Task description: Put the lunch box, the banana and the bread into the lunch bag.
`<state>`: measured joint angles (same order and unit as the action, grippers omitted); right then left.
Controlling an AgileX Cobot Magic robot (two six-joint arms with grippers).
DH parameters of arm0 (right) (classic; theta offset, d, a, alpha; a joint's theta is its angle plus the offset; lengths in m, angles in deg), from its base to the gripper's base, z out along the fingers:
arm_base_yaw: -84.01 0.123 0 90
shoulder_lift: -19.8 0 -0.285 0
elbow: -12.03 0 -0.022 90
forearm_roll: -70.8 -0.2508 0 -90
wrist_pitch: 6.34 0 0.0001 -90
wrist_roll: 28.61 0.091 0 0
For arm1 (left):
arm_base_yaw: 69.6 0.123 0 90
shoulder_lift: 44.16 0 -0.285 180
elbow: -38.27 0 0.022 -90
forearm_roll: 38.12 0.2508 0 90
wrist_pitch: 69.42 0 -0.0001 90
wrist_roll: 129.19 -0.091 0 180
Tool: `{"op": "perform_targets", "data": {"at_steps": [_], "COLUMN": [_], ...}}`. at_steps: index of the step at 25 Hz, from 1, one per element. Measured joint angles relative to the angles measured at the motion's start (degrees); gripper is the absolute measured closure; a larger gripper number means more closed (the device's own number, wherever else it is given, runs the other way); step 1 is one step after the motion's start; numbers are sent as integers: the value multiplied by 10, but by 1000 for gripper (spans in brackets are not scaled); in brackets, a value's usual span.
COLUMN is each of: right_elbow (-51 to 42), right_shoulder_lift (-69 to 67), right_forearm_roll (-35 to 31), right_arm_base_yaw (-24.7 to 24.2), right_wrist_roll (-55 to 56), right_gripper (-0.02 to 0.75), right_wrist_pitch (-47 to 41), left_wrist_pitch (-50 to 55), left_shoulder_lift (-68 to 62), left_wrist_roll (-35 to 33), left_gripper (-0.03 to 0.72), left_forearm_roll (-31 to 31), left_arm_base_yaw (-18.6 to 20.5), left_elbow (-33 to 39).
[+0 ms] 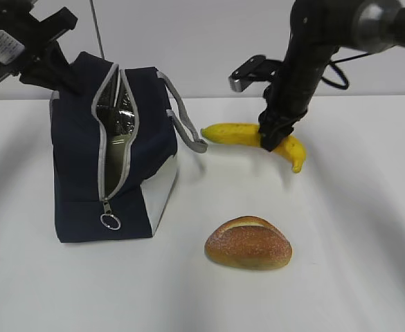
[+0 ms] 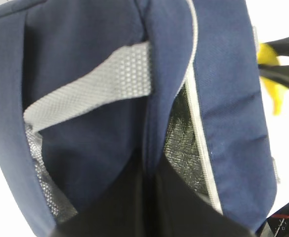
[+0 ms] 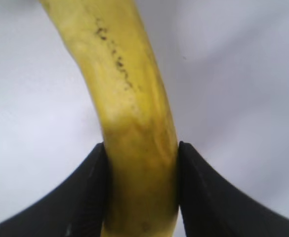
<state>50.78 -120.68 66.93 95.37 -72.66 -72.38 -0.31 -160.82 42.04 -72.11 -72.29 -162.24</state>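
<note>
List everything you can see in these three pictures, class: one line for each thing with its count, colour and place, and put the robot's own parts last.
lunch bag: one, navy blue with a white lower side panel, grey zipper and handles, silver lining; stands unzipped on the left of the table.
something pale green: one, inside the bag's opening; too hidden to name.
banana: one, yellow with brown specks; held just above the table right of the bag, toward the back.
bread: one, golden brown; front centre of the table, apart from the bag.
table: one, white; under everything.
left tool: one, black; at the bag's top left edge, fabric pinched between its fingers.
right tool: one, black; closed on the banana.
</note>
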Motion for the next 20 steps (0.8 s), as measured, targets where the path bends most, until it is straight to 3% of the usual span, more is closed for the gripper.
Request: {"op": "perform_targets", "data": {"at_steps": [6, 9, 15, 20], "right_elbow": [1, 1, 2, 2], "right_shoulder_lift": [89, 140, 208, 210], "right_forearm_roll": [28, 9, -107, -142], "right_arm_base_yaw": [-41, -40, -2, 49], "right_wrist_roll": [56, 73, 103, 165], "right_gripper": [434, 433, 433, 433], "right_wrist_pitch": [-30, -36, -52, -56], "left_wrist_pitch": [0, 1, 1, 1], "left_shoulder_lift": [0, 0, 0, 0], "left_wrist_roll": [0, -1, -1, -1], "left_gripper": [691, 691, 691, 691], "left_forearm_roll": [0, -3, -32, -46], "left_arm_base_yaw": [0, 0, 0, 0], "left_elbow": [0, 0, 0, 0]}}
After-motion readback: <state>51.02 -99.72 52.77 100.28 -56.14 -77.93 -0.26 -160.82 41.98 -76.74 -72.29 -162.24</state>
